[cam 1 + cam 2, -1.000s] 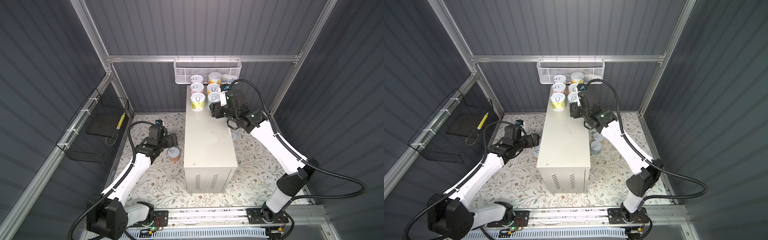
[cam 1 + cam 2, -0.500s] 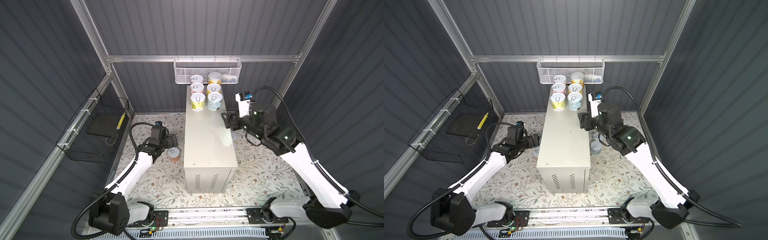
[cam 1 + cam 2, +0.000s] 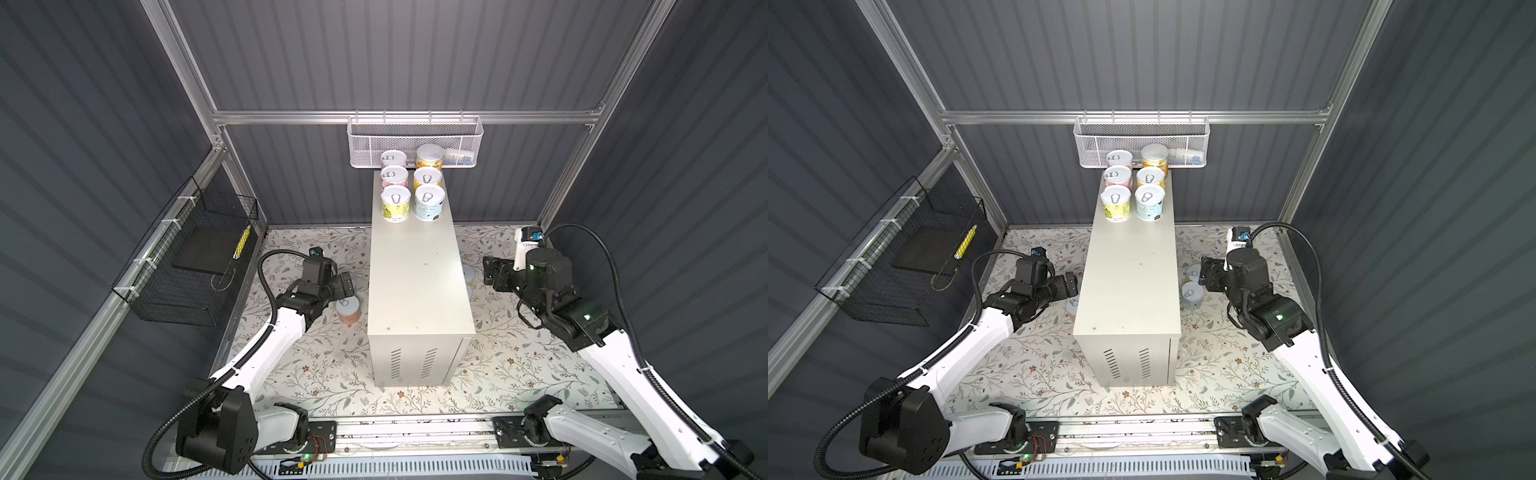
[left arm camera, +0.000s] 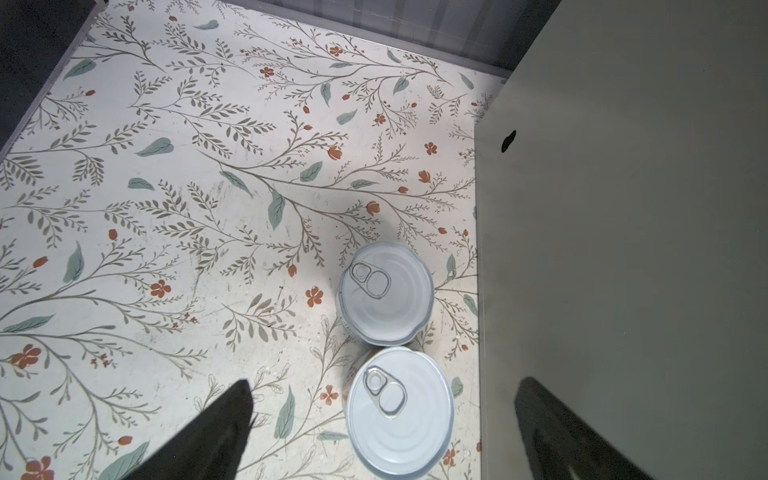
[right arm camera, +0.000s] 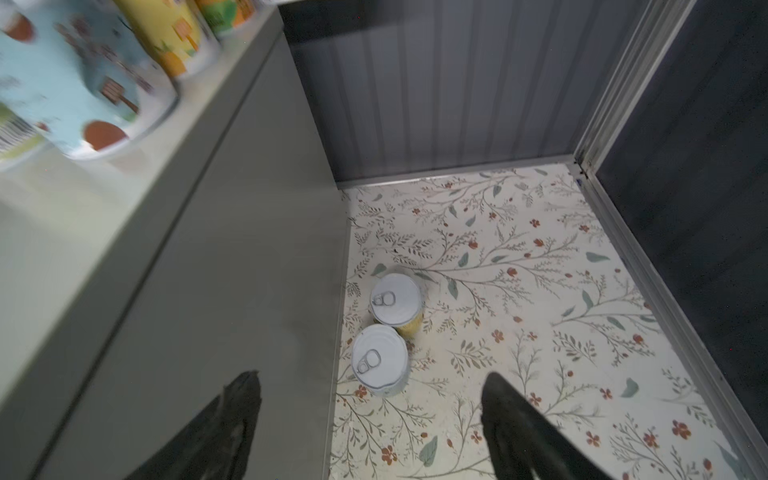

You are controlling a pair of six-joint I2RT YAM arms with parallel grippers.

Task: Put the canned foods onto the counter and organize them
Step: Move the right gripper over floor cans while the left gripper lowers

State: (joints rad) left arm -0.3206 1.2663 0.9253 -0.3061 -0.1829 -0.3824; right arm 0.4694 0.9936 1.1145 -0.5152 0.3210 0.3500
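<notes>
Top views, table: the tall cream table [image 3: 419, 270] stands in the middle of the flowery floor [image 3: 316, 365], under the white basket [image 3: 415, 143] on the back wall
Top views, cans up high: six cans [image 3: 395, 178] stand close together in two rows at the far end of the table top, with the yellow can [image 3: 396, 203] and the blue can [image 3: 430, 202] in front
Top views, left fingers: the left fingers [image 3: 345, 284] are low beside the table, spread wide, holding nothing; the pinkish can [image 3: 348, 311] stands on the floor just beside them
Top views, right fingers: the right fingers [image 3: 1208, 270] are on the other side of the table, apart and empty, near the pale can [image 3: 1192, 294] on the floor
Left wrist view, cans: the pinkish can [image 4: 399, 409] and a second can [image 4: 386, 293] stand upright on the floor, close together, right next to the table wall [image 4: 623, 249]
Left wrist view, fingers: both black fingers [image 4: 216, 436] are far apart and touch no can
Right wrist view, cans: the pale can [image 5: 379, 359] and a yellow-sided can [image 5: 395, 303] stand on the floor by the table wall; the blue can [image 5: 83, 91] looks blurry up on top
Right wrist view, fingers: the fingers [image 5: 224, 428] are far apart with nothing between them
</notes>
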